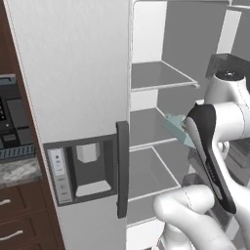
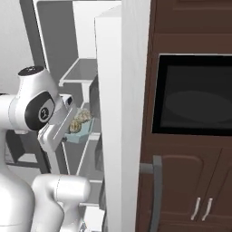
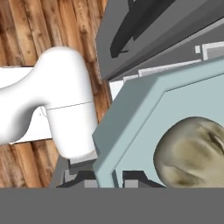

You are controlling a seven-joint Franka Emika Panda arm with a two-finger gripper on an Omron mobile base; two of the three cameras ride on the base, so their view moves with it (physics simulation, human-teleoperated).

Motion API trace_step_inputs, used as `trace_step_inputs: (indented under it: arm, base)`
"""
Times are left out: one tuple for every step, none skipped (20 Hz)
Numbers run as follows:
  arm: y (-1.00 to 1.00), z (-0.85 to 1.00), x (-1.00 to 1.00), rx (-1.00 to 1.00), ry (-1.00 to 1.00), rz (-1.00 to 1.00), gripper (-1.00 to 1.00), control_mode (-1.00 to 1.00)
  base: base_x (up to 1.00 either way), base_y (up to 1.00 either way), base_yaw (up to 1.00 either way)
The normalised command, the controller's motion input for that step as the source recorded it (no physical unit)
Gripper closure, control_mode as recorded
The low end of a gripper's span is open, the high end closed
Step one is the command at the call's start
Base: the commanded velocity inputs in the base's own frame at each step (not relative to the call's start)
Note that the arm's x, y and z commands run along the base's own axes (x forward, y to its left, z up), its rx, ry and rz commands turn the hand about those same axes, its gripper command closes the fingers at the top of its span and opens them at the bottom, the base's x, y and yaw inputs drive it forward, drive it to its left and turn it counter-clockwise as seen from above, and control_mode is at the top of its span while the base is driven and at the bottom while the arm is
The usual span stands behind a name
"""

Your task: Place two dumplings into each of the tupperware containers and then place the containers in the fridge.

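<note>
The fridge (image 1: 73, 73) stands open, its white shelves (image 1: 151, 80) bare. My gripper (image 3: 107, 177) is shut on the rim of the small pale blue tupperware container (image 3: 140, 113), one dark fingertip (image 3: 83, 178) on each side of the wall. A beige-grey dumpling (image 3: 194, 151) lies inside it. From the right base view the container (image 2: 80, 131) hangs level in front of the fridge at middle-shelf height, with two dumplings (image 2: 80, 118) in it. In the left base view a corner of the container (image 1: 176, 128) pokes out behind my forearm.
The closed fridge door with its dispenser recess (image 1: 88, 166) and dark handle (image 1: 122, 168) fills the left. The open door's edge (image 2: 120, 118) stands close on my right, then dark-wood cabinets (image 2: 190, 181) and a black oven window (image 2: 195, 95). A stone counter (image 1: 17, 171) lies far left.
</note>
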Motion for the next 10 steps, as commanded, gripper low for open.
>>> trace_step_inputs:
  arm:
    - [0.00, 0.00, 0.00, 0.00, 0.00, 0.00, 1.00, 1.00]
    - [0.00, 0.00, 0.00, 0.00, 0.00, 0.00, 1.00, 1.00]
    - [0.00, 0.00, 0.00, 0.00, 0.00, 0.00, 1.00, 1.00]
    - [0.00, 0.00, 0.00, 0.00, 0.00, 0.00, 1.00, 1.00]
    - [0.00, 0.00, 0.00, 0.00, 0.00, 0.00, 1.00, 1.00]
    - [0.00, 0.00, 0.00, 0.00, 0.00, 0.00, 1.00, 1.00]
    - [0.00, 0.00, 0.00, 0.00, 0.00, 0.00, 1.00, 1.00]
    - [0.00, 0.00, 0.00, 0.00, 0.00, 0.00, 1.00, 1.00]
    - [0.00, 0.00, 0.00, 0.00, 0.00, 0.00, 1.00, 1.00]
    - [0.00, 0.00, 0.00, 0.00, 0.00, 0.00, 1.00, 1.00]
  base:
    - [0.46, 0.00, 0.15]
    - [0.52, 0.00, 0.13]
    - [0.54, 0.00, 0.13]
    - [0.54, 0.00, 0.13]
    - [0.43, 0.00, 0.13]
    - [0.16, 0.00, 0.06]
    - [0.01, 0.00, 0.03]
    - [0.04, 0.00, 0.00]
    - [0.00, 0.00, 0.00]
    - [0.00, 0.00, 0.00]
